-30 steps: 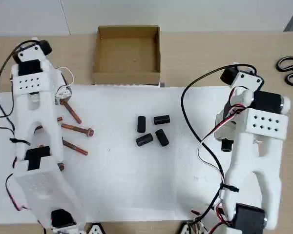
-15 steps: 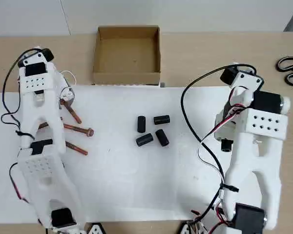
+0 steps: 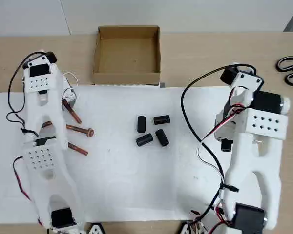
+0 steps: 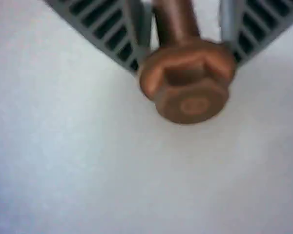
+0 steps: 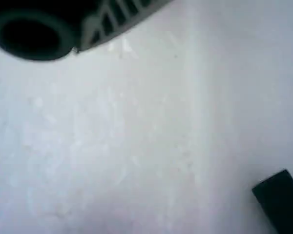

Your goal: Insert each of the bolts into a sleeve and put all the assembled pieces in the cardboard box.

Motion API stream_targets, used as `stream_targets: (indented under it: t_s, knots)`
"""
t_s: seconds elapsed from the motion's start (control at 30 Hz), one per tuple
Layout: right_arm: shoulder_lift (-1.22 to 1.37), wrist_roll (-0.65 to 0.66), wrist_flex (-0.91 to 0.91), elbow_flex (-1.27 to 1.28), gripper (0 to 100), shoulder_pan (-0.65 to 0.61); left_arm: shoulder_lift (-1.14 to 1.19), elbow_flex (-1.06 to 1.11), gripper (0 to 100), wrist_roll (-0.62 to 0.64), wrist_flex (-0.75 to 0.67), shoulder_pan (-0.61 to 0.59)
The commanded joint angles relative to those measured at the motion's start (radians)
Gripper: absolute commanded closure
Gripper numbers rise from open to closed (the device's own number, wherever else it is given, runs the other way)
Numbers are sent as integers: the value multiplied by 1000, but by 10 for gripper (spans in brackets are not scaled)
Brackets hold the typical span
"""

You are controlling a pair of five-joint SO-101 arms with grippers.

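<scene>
Left arm [image 3: 40, 105], far-left of the paper sheet [image 3: 136, 190]: left jaws are closed on the held bolt [image 4: 185, 83], clamped on the shank right behind the hex head. I can't tell whether it is clear of the sheet.

Risk: the grip is at one end, so the long shank could pivot in the jaws and reach the sleeve off-axis.

Loose bolts [image 3: 78, 129] lie just near-right of those jaws. A low or sideways swing could knock them and send them rolling out of easy reach.

Cardboard box [image 3: 127, 78] is at far centre on the tabletop [image 3: 195, 53], with nothing seen inside. No assembled pieces yet, so the task is at an early stage.

Four loose sleeves [image 3: 144, 140] are bunched mid-sheet, some nearly touching. Grabbing one could nudge its neighbour.

Right arm [image 3: 254, 126], right side: right jaws look closed on the held sleeve [image 5: 31, 34], bore open toward the camera. One ribbed jaw shows beside it; the other is hidden.

Risk: round, smooth sleeve may twist or slip when the bolt pushes in. The two arms are well apart, so both must meet with bore and shank lined up. Any tilt and the tip catches the rim and jams, or shoves the sleeve out.

Scissors [image 3: 290, 70] are far right, out of the way.
</scene>
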Motion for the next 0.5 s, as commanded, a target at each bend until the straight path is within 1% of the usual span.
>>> stream_targets:
  t_s: [0.0,0.1,0.23,0.37,0.47]
  knots:
    - [-36,3,4,-5,995,4,17,-36,912,6,-2,18]
    - [-36,3,4,-5,995,4,18,-59,994,6,35,41]
    - [-38,3,4,-5,995,2,18,-162,995,6,121,63]
    - [-45,2,4,-6,995,2,18,-346,995,8,230,75]
    - [-47,2,5,-12,995,-2,11,-421,995,8,230,89]
